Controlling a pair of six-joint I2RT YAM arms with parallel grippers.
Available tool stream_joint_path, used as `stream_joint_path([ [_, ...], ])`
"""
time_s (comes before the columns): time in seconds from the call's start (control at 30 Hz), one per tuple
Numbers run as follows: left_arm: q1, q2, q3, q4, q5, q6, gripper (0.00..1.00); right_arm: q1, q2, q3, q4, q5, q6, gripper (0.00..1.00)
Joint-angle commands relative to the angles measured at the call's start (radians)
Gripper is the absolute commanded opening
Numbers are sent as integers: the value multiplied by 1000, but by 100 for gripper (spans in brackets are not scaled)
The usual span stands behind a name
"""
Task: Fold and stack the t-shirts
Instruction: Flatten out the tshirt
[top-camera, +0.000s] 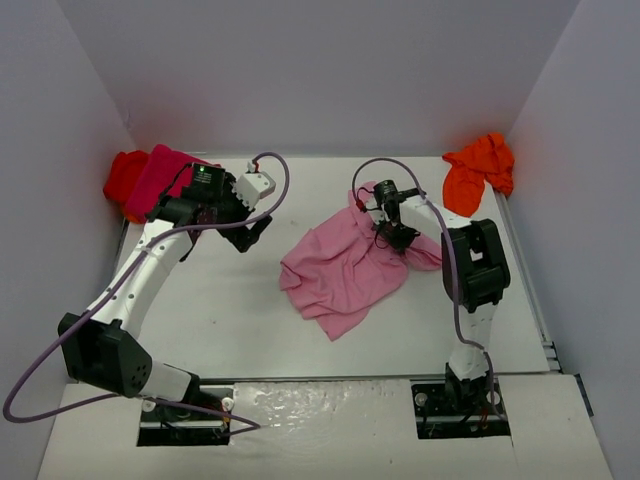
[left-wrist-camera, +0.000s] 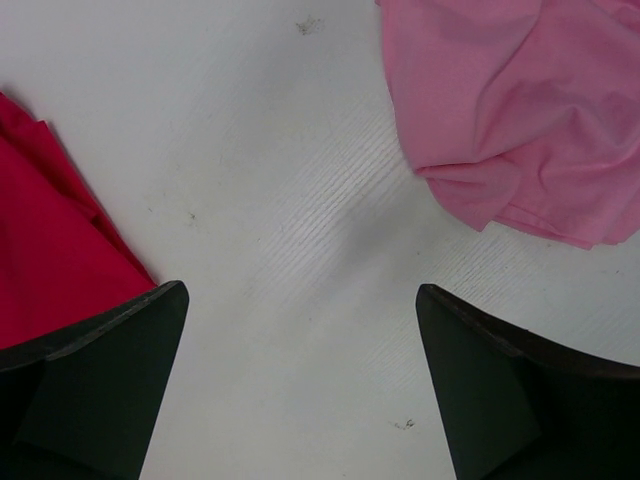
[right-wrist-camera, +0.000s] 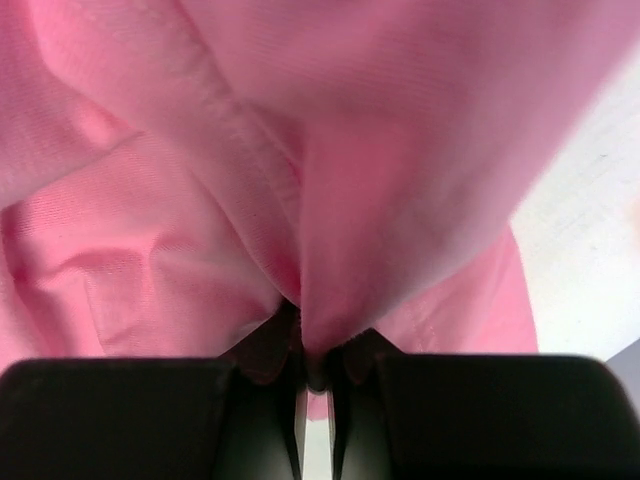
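The light pink t-shirt (top-camera: 345, 265) lies crumpled in the middle of the table. My right gripper (top-camera: 385, 235) is shut on a fold of it at its upper right edge; the pinched cloth (right-wrist-camera: 330, 250) fills the right wrist view. My left gripper (top-camera: 255, 235) is open and empty above bare table (left-wrist-camera: 300, 300), between the pink t-shirt (left-wrist-camera: 520, 110) and the magenta t-shirt (left-wrist-camera: 50, 240). The magenta t-shirt (top-camera: 160, 175) lies on the red t-shirt (top-camera: 122, 175) in the far left corner. The orange t-shirt (top-camera: 478, 170) is crumpled in the far right corner.
White walls enclose the table on three sides. A purple cable (top-camera: 270, 195) loops along each arm. Bare white table (top-camera: 230, 320) stretches in front of the pink t-shirt.
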Motion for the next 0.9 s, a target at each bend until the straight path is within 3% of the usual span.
stream_joint_path([
  [0.0,-6,-45,42,22,-22,13,97,-26,-108,108,-34,76,-40,8],
  [0.27,-8,-72,81,16,-77,32,97,-154,-338,454,-11,176,-71,10],
  [0.4,-8,-79,102,9,-91,37,97,-187,-464,482,182,205,-113,12],
  [0.5,-8,-80,134,-5,-95,34,97,-181,-480,532,174,173,-72,12],
  [0.77,-8,-111,200,-64,-83,44,97,33,-605,406,-32,-275,-109,14],
  [0.8,-8,-121,208,-80,-86,52,97,50,-629,388,-68,-407,-113,22],
  [0.87,-8,-140,219,-108,-102,64,97,71,-642,358,-145,-519,-144,29],
])
